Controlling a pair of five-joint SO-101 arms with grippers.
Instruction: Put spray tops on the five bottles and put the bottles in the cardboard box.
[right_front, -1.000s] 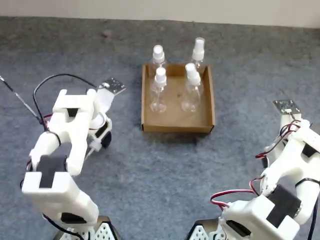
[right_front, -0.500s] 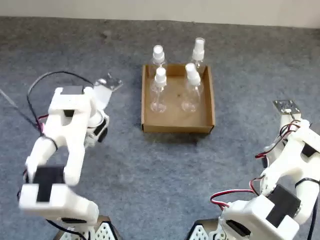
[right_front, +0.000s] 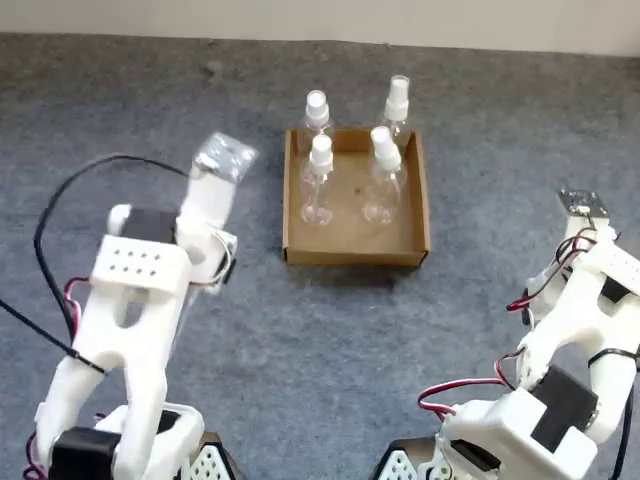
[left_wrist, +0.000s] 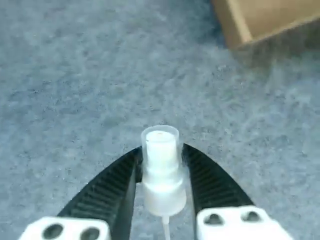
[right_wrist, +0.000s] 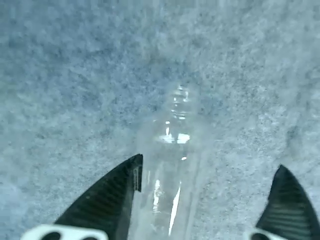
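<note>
My left gripper (left_wrist: 161, 154) is shut on a white spray top (left_wrist: 161, 170) with a clear cap, held above the grey carpet; its thin tube hangs toward the wrist. The cardboard box (right_front: 356, 252) stands at the table's middle, its corner (left_wrist: 240, 22) a little beyond the spray top. Two capped clear bottles (right_front: 318, 185) (right_front: 383, 180) stand inside it. Two more capped bottles (right_front: 317, 110) (right_front: 397, 100) stand at its far edge; I cannot tell whether inside or behind. My right gripper (right_wrist: 207, 167) is open around an uncapped clear bottle (right_wrist: 170, 165) lying on the carpet.
The left arm (right_front: 140, 310) rises over the table's left side, with a black cable looping beside it. The right arm (right_front: 585, 310) is at the right edge. Bare carpet lies between the two arms and in front of the box.
The left arm has lifted with the spray top, its wrist now higher. The right arm has shifted slightly to the right.
</note>
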